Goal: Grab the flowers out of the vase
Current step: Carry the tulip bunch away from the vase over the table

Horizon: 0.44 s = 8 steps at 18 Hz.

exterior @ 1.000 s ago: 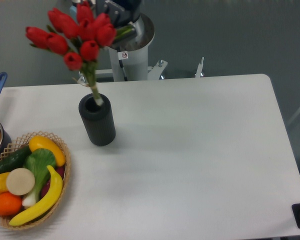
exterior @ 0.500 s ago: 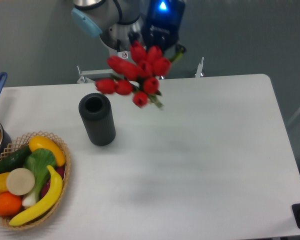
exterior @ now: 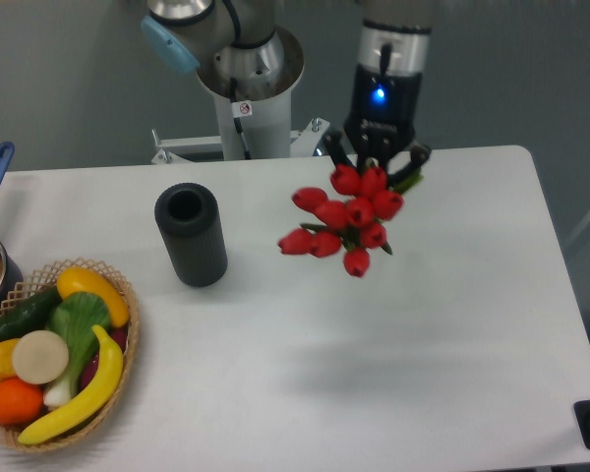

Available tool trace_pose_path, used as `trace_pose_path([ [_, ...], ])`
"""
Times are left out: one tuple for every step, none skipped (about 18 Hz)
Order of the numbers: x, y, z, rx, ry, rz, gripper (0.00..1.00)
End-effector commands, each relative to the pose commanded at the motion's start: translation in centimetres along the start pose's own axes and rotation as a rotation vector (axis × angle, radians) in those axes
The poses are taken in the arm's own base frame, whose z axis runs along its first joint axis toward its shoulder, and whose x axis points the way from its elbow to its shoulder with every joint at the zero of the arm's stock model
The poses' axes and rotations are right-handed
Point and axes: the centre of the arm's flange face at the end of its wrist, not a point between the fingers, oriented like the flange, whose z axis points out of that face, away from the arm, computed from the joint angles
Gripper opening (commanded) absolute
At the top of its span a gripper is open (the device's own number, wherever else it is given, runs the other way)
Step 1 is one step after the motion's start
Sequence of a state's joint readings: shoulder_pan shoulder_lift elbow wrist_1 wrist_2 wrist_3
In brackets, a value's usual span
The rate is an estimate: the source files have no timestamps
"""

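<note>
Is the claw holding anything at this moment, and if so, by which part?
Yes. The claw holds the flowers by the upper stems, hidden behind the buds. The bunch hangs in the air, clear of the vase.

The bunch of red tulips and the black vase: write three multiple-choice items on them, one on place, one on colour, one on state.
1. Where is the bunch of red tulip buds with green stems?
A. Standing in the vase
B. In the air, right of the vase in the picture
C. Lying in the wicker basket

2. What colour is the matte cylindrical vase?
A. Black
B. White
C. Blue

3. How does the vase stand?
A. Tipped over
B. Upright, holding stems
C. Upright, mouth empty

Key: 1 B, the tulips hang at the two-finger gripper, casting a shadow on the white table. 2 A, its wall is plainly black. 3 C, the round mouth shows open with nothing in it.
</note>
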<state>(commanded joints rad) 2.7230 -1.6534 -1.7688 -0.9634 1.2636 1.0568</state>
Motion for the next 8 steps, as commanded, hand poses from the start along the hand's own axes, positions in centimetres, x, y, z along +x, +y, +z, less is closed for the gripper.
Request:
trace_pose_path([
  [-0.3, -0.3, 1.3, -0.046, -0.002, 0.03, 0.04],
  [-0.4, -0.6, 2.4, -0.092, -0.006, 0.064, 0.05],
  [-0.4, -1.0, 3.5, -0.14, -0.009, 0.085, 0.05],
  [-0.4, -1.4, 4.7, -0.184, -0.013, 0.102, 0.05],
  [-0.2, -1.9, 5.9, -0.214, -0.011, 0.118, 0.04],
  [-0.2, -2.4, 7.2, -0.235, -0.006, 0.129, 0.04],
  [-0.4, -2.8, 8.0, -0.253, -0.008, 0.137, 0.04],
  [-0.6, -3.2, 8.8, -0.268, -0.007, 0.142, 0.04],
])
